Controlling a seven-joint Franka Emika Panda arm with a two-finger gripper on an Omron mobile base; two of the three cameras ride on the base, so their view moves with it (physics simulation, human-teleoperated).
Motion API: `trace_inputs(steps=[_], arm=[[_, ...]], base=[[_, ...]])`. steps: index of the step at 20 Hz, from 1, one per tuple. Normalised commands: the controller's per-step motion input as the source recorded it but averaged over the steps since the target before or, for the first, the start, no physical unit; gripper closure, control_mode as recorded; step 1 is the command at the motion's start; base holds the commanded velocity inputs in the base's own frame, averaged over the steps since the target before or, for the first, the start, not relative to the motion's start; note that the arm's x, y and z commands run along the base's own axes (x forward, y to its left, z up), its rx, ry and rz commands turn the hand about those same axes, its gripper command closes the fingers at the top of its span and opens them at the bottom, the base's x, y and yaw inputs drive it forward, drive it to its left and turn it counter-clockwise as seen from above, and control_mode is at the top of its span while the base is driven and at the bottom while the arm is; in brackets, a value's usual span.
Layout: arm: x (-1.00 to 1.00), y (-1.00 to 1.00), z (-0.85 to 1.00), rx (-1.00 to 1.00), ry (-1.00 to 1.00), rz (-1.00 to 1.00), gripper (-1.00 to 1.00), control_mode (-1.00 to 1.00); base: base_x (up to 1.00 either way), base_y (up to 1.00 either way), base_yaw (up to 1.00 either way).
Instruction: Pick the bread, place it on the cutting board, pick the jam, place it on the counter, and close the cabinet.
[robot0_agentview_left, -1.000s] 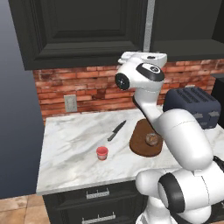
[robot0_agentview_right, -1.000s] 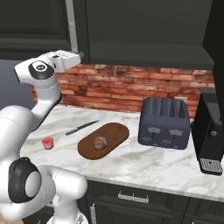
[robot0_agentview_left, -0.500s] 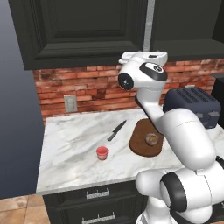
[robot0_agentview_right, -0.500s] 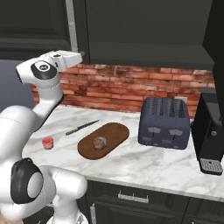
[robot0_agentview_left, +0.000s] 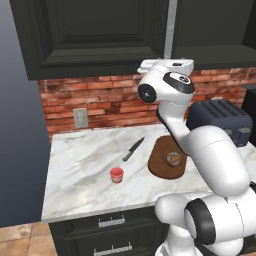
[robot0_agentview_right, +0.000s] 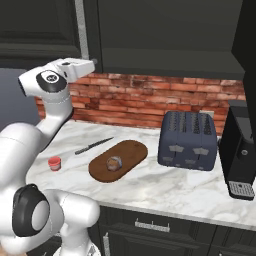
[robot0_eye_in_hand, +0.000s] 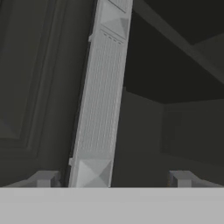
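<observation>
Cabinet (robot0_eye_in_hand: 39, 87) handle (robot0_eye_in_hand: 103, 96) between hand (robot0_eye_in_hand: 113, 179) fingertips

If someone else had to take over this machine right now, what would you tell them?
Claw: open, holding nothing, raised to the cabinet's silver handle.
Bread: on the cutting board. Done.
Jam: standing on the counter, left of the board, near a knife. Done.
Left: the cabinet door looks ajar; push it shut.

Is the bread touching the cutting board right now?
Touching. In the left base view the bread sits directly on the cutting board; the right base view shows the same.
</observation>
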Motion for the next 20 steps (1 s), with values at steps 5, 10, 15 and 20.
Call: trace_inputs(steps=[5, 10, 15, 20], arm=[[-0.09, 0.0, 0.0, 0.0, 0.0, 0.04, -1.0, -1.0], [-0.25, 0.0, 0.0, 0.0, 0.0, 0.07, -1.0, -1.0], [-0.33, 0.0, 0.0, 0.0, 0.0, 0.07, -1.0, -1.0], [-0.38, -0.01, 0.0, 0.0, 0.0, 0.09, -1.0, -1.0]], base=[[0.0, 0.0, 0.0], [0.0, 0.0, 0.0], [0.0, 0.0, 0.0], [0.0, 0.0, 0.0]])
